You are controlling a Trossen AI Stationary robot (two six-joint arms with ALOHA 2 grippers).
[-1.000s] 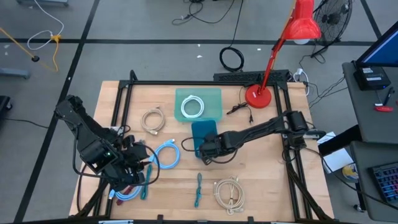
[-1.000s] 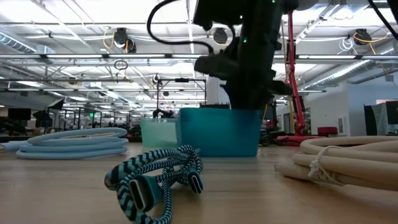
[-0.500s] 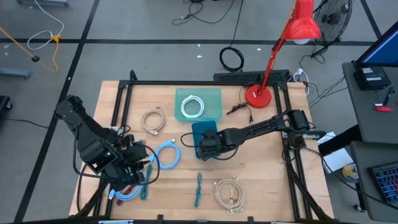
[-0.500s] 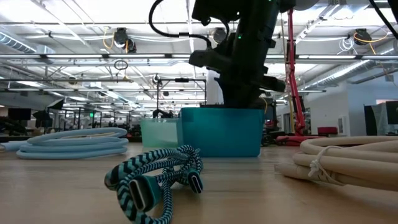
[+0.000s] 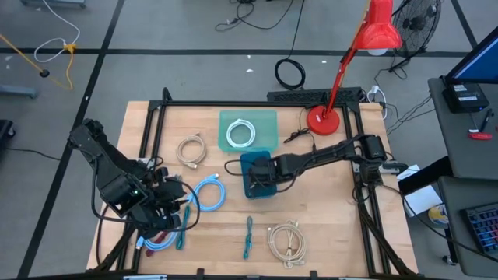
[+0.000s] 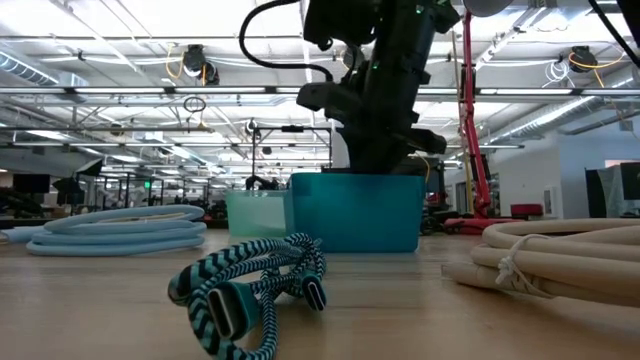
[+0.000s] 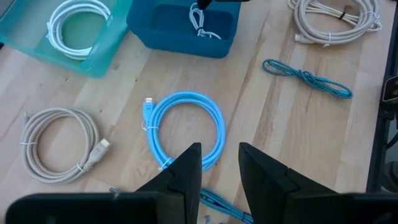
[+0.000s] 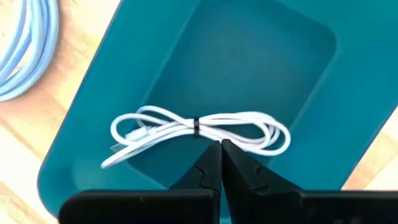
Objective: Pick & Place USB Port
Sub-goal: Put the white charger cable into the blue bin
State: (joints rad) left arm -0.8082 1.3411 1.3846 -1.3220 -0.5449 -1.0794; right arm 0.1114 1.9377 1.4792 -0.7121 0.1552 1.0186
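Cable bundle in the dark teal bin, right gripper pinched shut over it.

Nearest the low camera lies a teal braided cable (image 6: pixel 250 290), with a cream coil (image 6: pixel 560 260) to one side and a light blue coil (image 6: pixel 120 228) to the other. Behind them stands the dark teal bin (image 5: pixel 257 185), and the right gripper (image 8: pixel 219 149) reaches down into it, its 2 fingers closed together just beside the white USB cable (image 8: pixel 193 132), which rests on the bin floor tied at its middle. Farther back sits a pale green tray (image 5: pixel 268 128) holding another white coil (image 5: pixel 241 134). The left gripper (image 7: pixel 219 165) waits at the table's near left corner, fingers parted around nothing.
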